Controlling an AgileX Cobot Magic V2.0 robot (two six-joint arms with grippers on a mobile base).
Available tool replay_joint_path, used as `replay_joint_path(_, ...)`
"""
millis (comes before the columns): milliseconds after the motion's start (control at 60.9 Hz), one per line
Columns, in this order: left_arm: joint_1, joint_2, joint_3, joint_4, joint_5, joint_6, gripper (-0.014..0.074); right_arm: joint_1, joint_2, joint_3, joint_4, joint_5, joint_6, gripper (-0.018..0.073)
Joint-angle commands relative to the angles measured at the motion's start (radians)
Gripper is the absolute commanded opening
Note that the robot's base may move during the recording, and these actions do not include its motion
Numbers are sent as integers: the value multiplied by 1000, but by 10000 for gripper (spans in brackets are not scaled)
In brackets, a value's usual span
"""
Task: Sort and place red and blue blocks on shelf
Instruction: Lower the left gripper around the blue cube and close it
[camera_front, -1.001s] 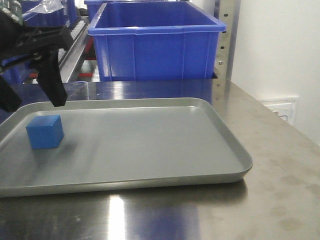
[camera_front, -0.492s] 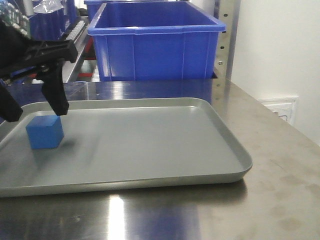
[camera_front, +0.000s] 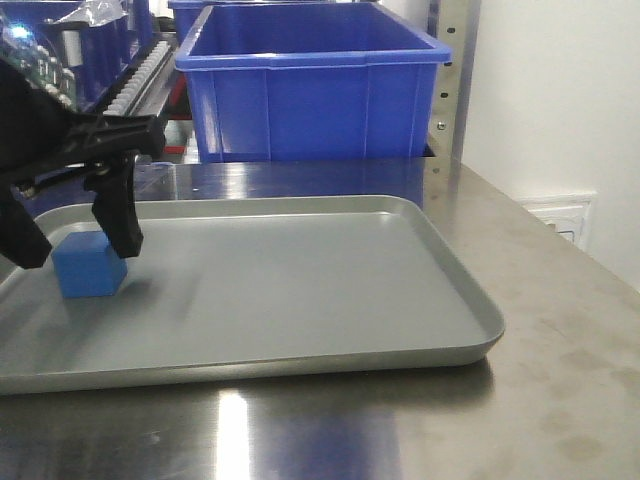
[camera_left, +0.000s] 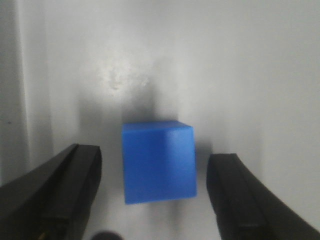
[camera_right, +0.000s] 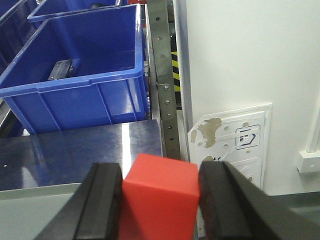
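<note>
Left claw (camera_left: 152, 162), apart, straddles the blue block (camera_front: 88, 270) at the tray's (camera_front: 485, 320) left edge; right claw (camera_right: 161, 177) clamps the red block (camera_right: 159, 197).

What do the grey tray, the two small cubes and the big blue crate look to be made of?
The tray looks like metal, maybe aluminium: satin grey, soft reflections, rolled rim. The blue block and red block are matte with plain faces and crisp edges; plastic, foam or painted wood, cannot tell. The crate looks like moulded plastic: glossy blue, thick lipped rim.
</note>
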Motion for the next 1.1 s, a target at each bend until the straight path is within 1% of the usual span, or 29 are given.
replay_joint_path(0, -8, -26, -32, 2, -40, -11, 502, -6, -3, -26, -10, -95, -5, 48)
replay_joint_path(263, -8, -14, -32, 11, -42, -11, 491, -6, -3, -26, -10, -95, -5, 48)
replay_joint_path(378, -8, -14, -32, 25, -42, -11, 455, -6, -3, -26, -10, -95, -5, 48)
replay_joint_path(492, -8, -14, -32, 25, -42, -11, 400, -6, -3, -26, -10, -95, -5, 48)
replay_joint_path(673, -8, -14, -32, 25, -42, -11, 261, -6, -3, -26, -10, -95, -5, 48)
replay_joint_path(788, -8, -14, -32, 27, -42, -11, 120, -6, -3, -26, -10, -95, -5, 48)
replay_joint_path(804, -8, -14, -32, 29, -42, -11, 114, -6, -3, -26, -10, -95, -5, 48)
replay_joint_path(853, -8, -14, -32, 31, -42, -11, 128, -6, -3, -26, -10, -95, -5, 48)
replay_joint_path(1083, -8, -50, -32, 77, -60, -11, 122, -6, -3, -26, -10, -95, -5, 48)
